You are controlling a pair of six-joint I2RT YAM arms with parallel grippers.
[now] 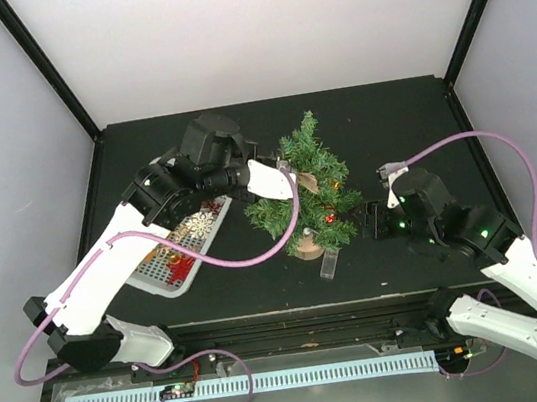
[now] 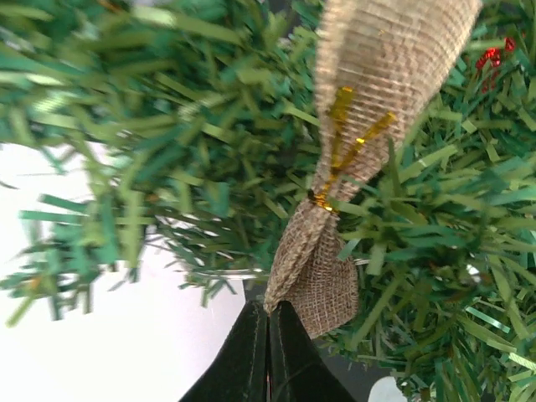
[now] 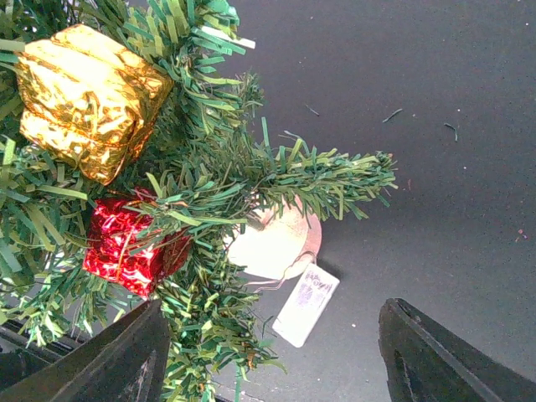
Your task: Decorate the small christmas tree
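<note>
The small christmas tree (image 1: 308, 180) stands mid-table on its round wooden base (image 1: 308, 248). My left gripper (image 1: 287, 171) reaches into the upper branches from the left. It is shut on the lower end of a burlap bow (image 2: 322, 280) tied with gold wire, which lies against the needles (image 2: 167, 151). My right gripper (image 1: 369, 218) is open at the tree's lower right side, and its dark fingers (image 3: 126, 360) are just clear of a low branch. A gold gift ornament (image 3: 84, 96) and a red one (image 3: 126, 247) hang just above it.
A white perforated tray (image 1: 158, 276) with several more ornaments lies left of the tree, under the left arm. A small white tag (image 3: 306, 306) on a thin wire lies by the tree's base (image 3: 280, 247). Black frame posts stand at the table's back corners.
</note>
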